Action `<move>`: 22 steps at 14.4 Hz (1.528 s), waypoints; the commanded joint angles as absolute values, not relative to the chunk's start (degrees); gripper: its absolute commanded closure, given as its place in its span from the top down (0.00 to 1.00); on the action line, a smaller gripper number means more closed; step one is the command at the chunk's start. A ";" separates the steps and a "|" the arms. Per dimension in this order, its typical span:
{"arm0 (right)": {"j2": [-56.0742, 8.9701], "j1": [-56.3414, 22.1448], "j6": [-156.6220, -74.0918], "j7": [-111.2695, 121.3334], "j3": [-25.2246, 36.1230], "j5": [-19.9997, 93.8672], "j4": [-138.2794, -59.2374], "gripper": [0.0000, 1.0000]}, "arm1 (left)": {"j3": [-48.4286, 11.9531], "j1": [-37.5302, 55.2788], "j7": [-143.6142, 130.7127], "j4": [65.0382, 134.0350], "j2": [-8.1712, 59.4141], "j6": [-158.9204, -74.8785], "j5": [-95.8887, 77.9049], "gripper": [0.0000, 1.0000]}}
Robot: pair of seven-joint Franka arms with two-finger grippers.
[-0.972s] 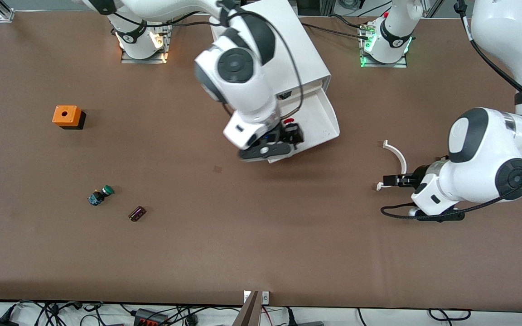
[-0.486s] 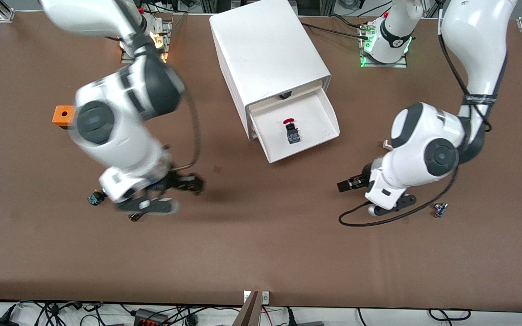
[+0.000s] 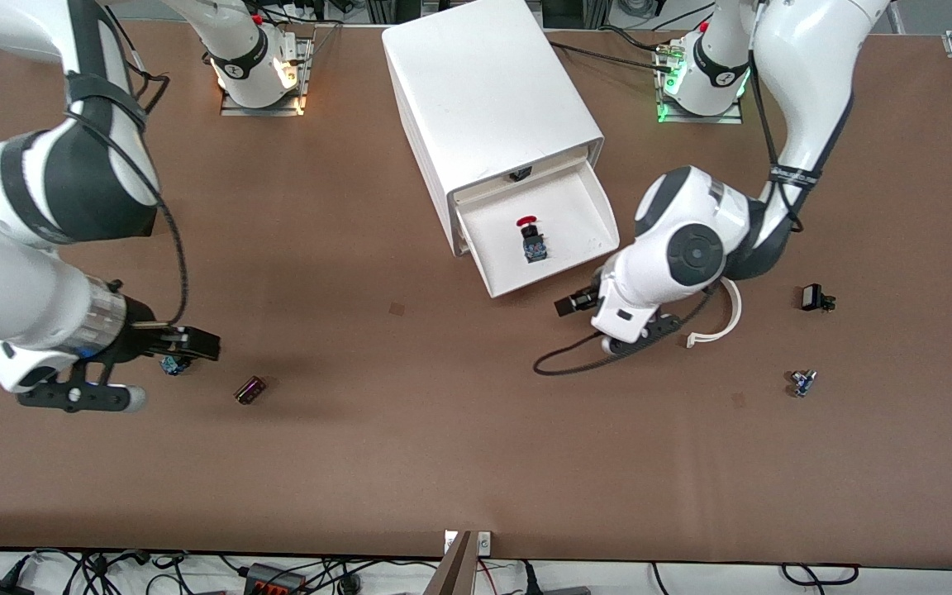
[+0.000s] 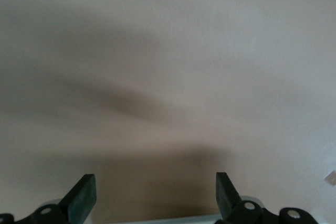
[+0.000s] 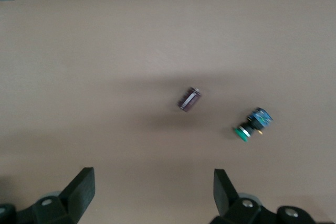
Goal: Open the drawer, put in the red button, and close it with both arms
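The white cabinet (image 3: 492, 107) has its lowest drawer (image 3: 596, 216) pulled open. The red button (image 3: 530, 238) lies inside the drawer, free of both grippers. My left gripper (image 3: 568, 304) is open and empty over the table, just off the drawer's front corner; the left wrist view shows its spread gripper (image 4: 155, 187) over bare table. My right gripper (image 3: 195, 343) is open and empty over the table toward the right arm's end, close to the green-capped button (image 3: 172, 364). The right wrist view shows this gripper (image 5: 152, 182) and the green-capped button (image 5: 251, 125).
A small dark piece (image 3: 249, 389) lies near the green-capped button and also shows in the right wrist view (image 5: 189, 99). A white curved piece (image 3: 724, 318), a black part (image 3: 813, 297) and a small blue part (image 3: 802, 381) lie toward the left arm's end.
My right gripper has let go of the red button in the drawer and swung away to the right arm's end of the table. My left gripper has moved up to the drawer's front.
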State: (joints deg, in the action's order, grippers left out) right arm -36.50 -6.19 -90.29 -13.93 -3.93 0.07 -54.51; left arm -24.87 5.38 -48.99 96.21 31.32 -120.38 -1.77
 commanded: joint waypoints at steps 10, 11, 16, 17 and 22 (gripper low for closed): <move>-16.37 6.23 -90.25 -3.00 -4.83 -0.44 -76.17 1.00 | -30.49 7.47 -57.37 102.30 29.00 -116.11 -0.26 1.00; -14.96 6.41 -90.61 -0.47 -4.83 -0.53 -77.77 1.00 | -30.85 7.91 -59.65 102.48 29.18 -116.10 -0.26 1.00; -13.54 3.00 -89.30 1.05 -0.46 -1.32 -78.48 1.00 | -33.04 9.58 -61.70 104.41 29.18 -115.75 -0.35 1.00; -13.10 1.68 -89.38 0.97 0.78 -1.32 -78.75 1.00 | -33.48 9.67 -62.48 104.41 29.27 -115.14 -0.44 1.00; -8.72 1.41 -91.65 0.62 1.05 -1.32 -86.71 1.00 | -35.33 9.93 -64.07 104.50 29.35 -112.94 -0.44 1.00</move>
State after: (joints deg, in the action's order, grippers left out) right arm -13.94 2.08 -88.74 0.21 0.29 -0.50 -78.73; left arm -34.37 10.11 -62.72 103.14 31.14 -113.83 -1.75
